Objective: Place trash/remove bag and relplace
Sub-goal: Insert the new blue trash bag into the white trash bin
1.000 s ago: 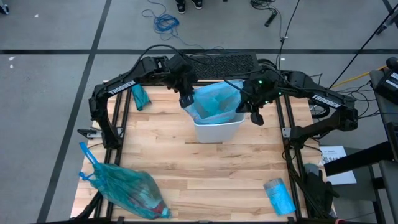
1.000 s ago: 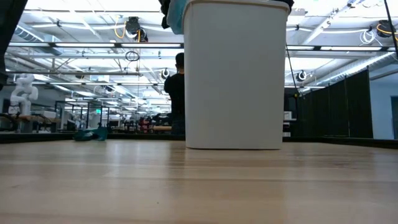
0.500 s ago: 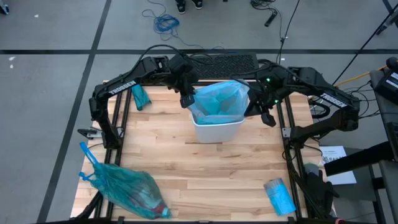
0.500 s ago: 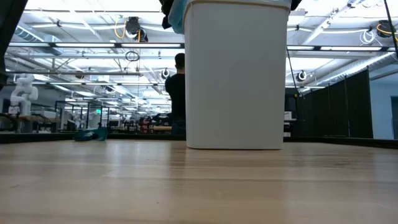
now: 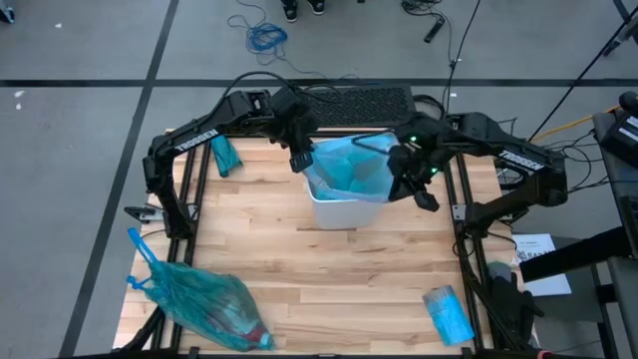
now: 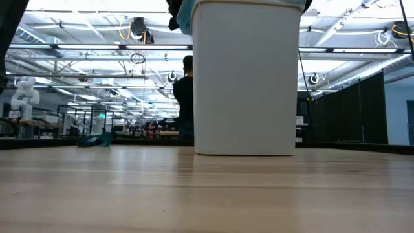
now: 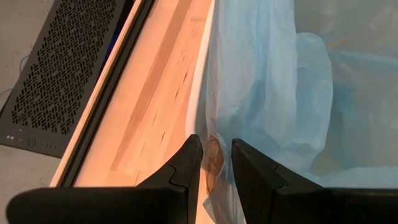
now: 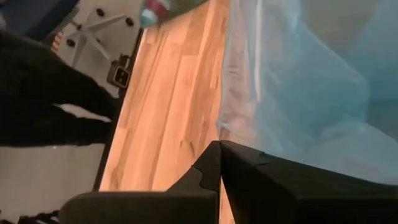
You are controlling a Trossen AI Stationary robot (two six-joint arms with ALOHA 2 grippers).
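Note:
A white bin [image 5: 349,211] stands on its base at the table's far middle, filling the low view as the white bin [image 6: 246,77]. A pale blue bag [image 5: 351,170] lines it, its mouth spread over the rim. My left gripper [image 5: 299,162] is part open on the bag at the bin's left rim. My right gripper [image 5: 419,194] is shut on it at the right rim. A filled, tied teal bag [image 5: 204,304] lies at the table's near left corner, and something red shows through its film. My left gripper [image 7: 216,171] pinches the blue bag's mouth edge [image 7: 214,134] between its two fingers at the bin's left rim, slanting down from the far left. The film drapes slack into the bin. My right gripper [image 8: 221,152] has its fingers shut on the blue bag's mouth edge [image 8: 233,127] at the bin's right rim, slanting down from the right. One layer or several, I cannot tell.
A folded teal bag [image 5: 224,155] lies at the table's far left, and a pale blue packet [image 5: 447,314] near the right corner. Bare wood [image 5: 349,279] stretches from the bin toward the near edge. A person stands in the room behind the bin [image 6: 184,97].
My right gripper drew the bag's right edge out toward the table's right edge, which spread the mouth wide. It then came back toward the bin and a little nearer. The bag's mouth now sits narrower, on the bin's rim. The left gripper stayed part open.

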